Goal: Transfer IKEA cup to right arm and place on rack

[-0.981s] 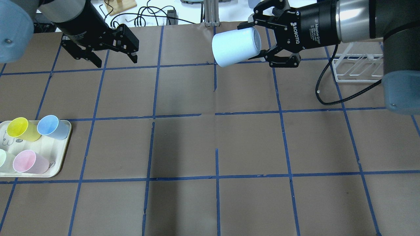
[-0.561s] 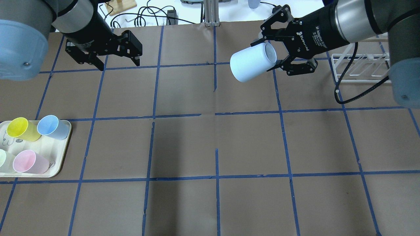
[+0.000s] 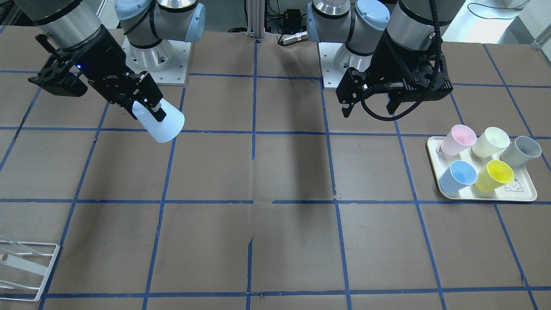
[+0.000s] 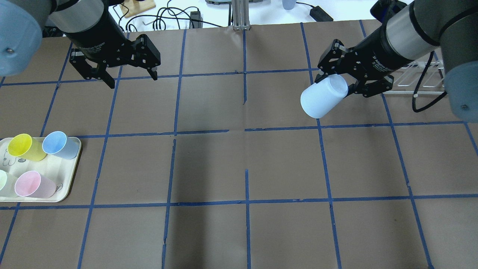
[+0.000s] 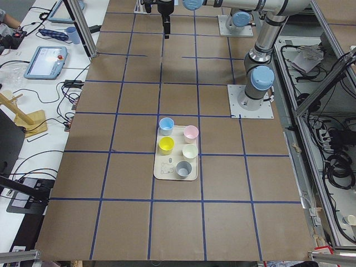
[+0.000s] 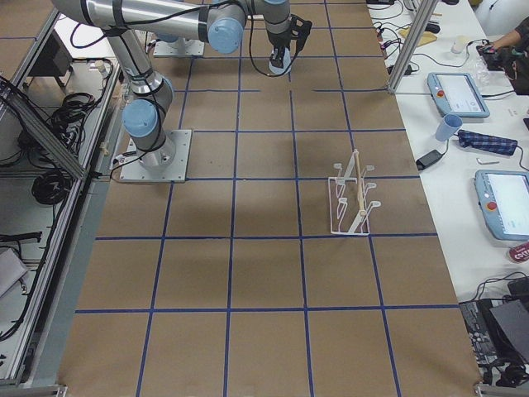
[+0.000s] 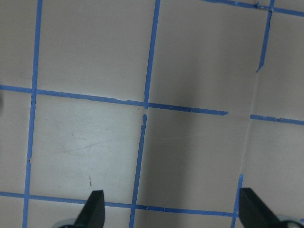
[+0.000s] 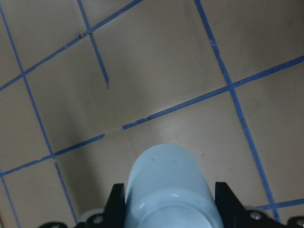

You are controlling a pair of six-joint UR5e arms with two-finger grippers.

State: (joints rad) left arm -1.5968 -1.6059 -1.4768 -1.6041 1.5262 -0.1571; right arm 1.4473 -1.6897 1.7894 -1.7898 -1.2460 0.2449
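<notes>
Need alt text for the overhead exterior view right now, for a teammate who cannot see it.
The right gripper holds the pale IKEA cup by its base, tilted above the table, near the rack at the right edge. The left gripper hangs open and empty at upper left; a tray of coloured cups sits at the left edge.

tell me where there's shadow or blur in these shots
Overhead exterior: soft dark shadow bands cross the middle of the table. Right wrist-mounted: the IKEA cup sits at the bottom edge, close and slightly soft. Left wrist-mounted: a shadow stripe darkens the centre.
</notes>
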